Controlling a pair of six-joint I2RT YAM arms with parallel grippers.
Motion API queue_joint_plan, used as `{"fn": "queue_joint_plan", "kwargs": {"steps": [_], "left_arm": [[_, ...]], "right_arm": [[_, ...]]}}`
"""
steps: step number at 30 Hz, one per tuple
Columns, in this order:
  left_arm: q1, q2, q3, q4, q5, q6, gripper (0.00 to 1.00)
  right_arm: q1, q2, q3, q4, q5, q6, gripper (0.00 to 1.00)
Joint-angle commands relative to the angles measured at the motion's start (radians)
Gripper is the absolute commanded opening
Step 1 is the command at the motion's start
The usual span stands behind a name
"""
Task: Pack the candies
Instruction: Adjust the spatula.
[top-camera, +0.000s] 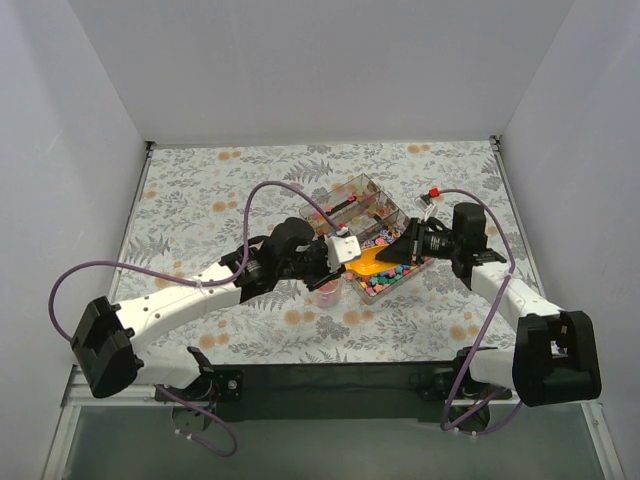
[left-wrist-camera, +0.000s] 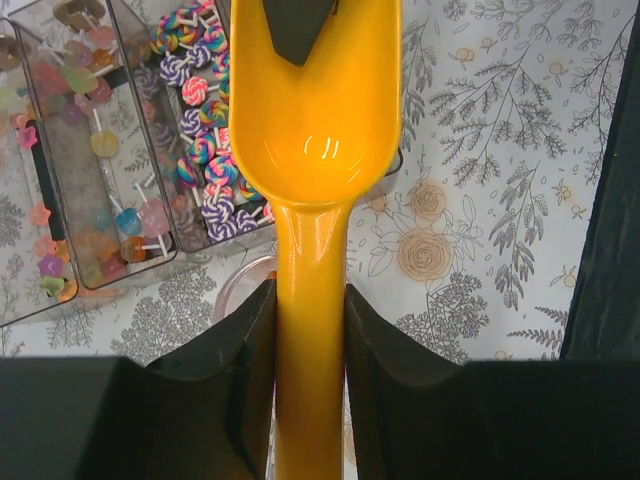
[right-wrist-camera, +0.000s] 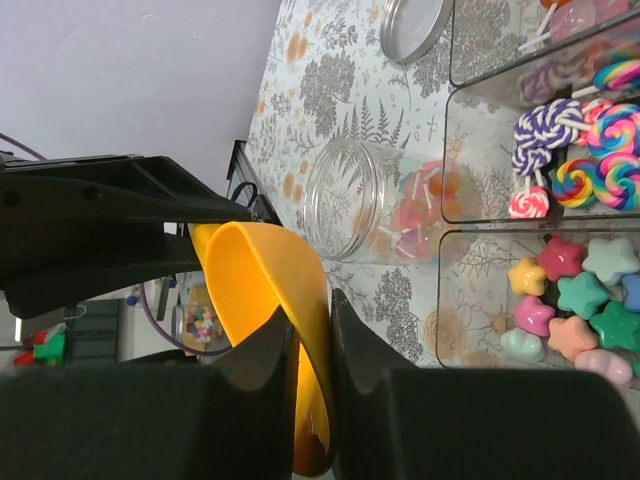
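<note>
Currently both arms meet over the middle of the desk (top-camera: 200, 200), and both hold the same orange scoop (top-camera: 368, 263). The left gripper (left-wrist-camera: 312, 300) is narrowly clamped on the scoop's handle, one black finger pressed against each side. The right gripper (right-wrist-camera: 312, 335) is pinched even more narrowly on the thin wall at the scoop's front edge. In the left wrist view one of its dark fingertips shows inside the bowl at the far end. The scoop's glossy bowl hangs over the near left edge of a clear compartment tray (top-camera: 362, 192) that sits at an angle right of centre on the flowered cloth.

The candies (right-wrist-camera: 575, 295) lie in the tray's nearest compartment, just right of the scoop. They are small star-shaped pieces in pink, red, yellow, green and pale blue, heaped loosely together. In the next compartment, farther along, are swirl lollipops (right-wrist-camera: 570, 150) in rainbow colours and in purple and white. The farther compartments hold more sweets on sticks, too blurred to sort out.

A clear jar (right-wrist-camera: 350, 195) stands just beside the tray on its near left side, beneath the left gripper, with a few pale pink and orange sweets on sticks inside. A round metal lid (right-wrist-camera: 415, 25) lies on the cloth a little apart from the jar, close to the tray.
</note>
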Motion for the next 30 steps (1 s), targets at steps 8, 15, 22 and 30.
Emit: {"fn": "queue_joint_plan", "kwargs": {"steps": [8, 15, 22, 30], "left_arm": [[0.001, -0.118, -0.135, 0.183, 0.062, 0.028, 0.23], [0.008, -0.137, -0.17, 0.221, 0.123, 0.011, 0.3], [0.059, -0.14, -0.17, 0.209, 0.229, -0.034, 0.3], [0.108, -0.141, -0.169, 0.189, 0.335, -0.058, 0.26]], "right_arm": [[0.003, 0.002, -0.025, 0.192, -0.068, 0.182, 0.01], [0.003, 0.002, -0.04, 0.226, -0.083, 0.205, 0.01], [0.002, 0.015, -0.043, 0.234, -0.108, 0.184, 0.01], [0.0, 0.029, -0.043, 0.237, -0.12, 0.173, 0.01]]}}
